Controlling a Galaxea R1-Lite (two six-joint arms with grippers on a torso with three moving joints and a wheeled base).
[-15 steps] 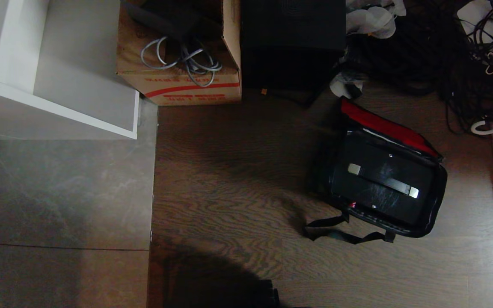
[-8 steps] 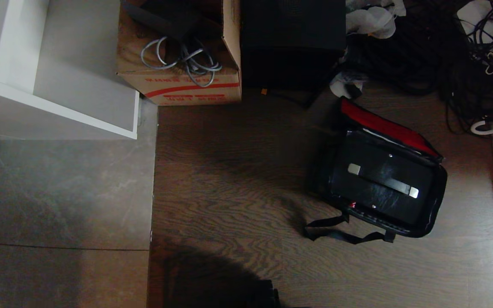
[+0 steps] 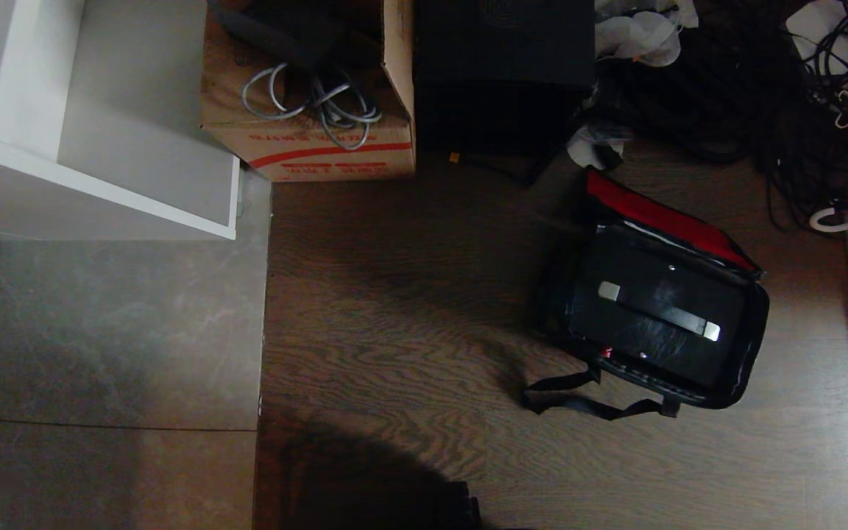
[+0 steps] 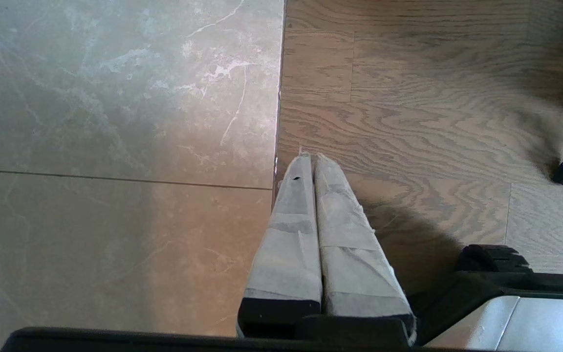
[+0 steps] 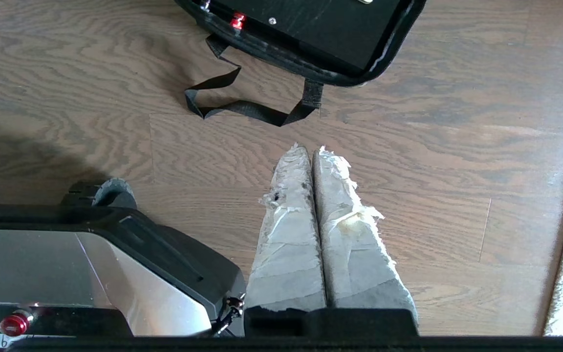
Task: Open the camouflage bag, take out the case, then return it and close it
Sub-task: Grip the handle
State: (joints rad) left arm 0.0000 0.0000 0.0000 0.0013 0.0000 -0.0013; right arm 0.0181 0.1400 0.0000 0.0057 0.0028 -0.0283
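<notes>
A: Changes since a second ago?
B: None; bag and both arms unmoved, but the bag is already open.
A: Left to right?
B: White shelf point(image 3: 100, 188). Carton point(image 3: 306, 140) with grey cable point(image 3: 313, 99). Black box point(image 3: 501, 73). Bag point(image 3: 751, 346) on the wood floor, lid open, case point(image 3: 659, 309) lying inside, strap point(image 3: 586, 401) slack. Cable heap point(image 3: 799, 96).
A: Grippers?
B: Left gripper point(image 4: 311, 159) clenched, empty, over the tile seam. Right gripper point(image 5: 313, 151) clenched, empty, near the strap. Path unobstructed.

Our right hand point(image 5: 311, 149), fingers wrapped in frayed pale tape, is pressed together over the brown wood-grain floor point(image 5: 433, 161). Just ahead, the open black soft bag point(image 5: 311, 29) trails its black strap loop point(image 5: 247, 105).
</notes>
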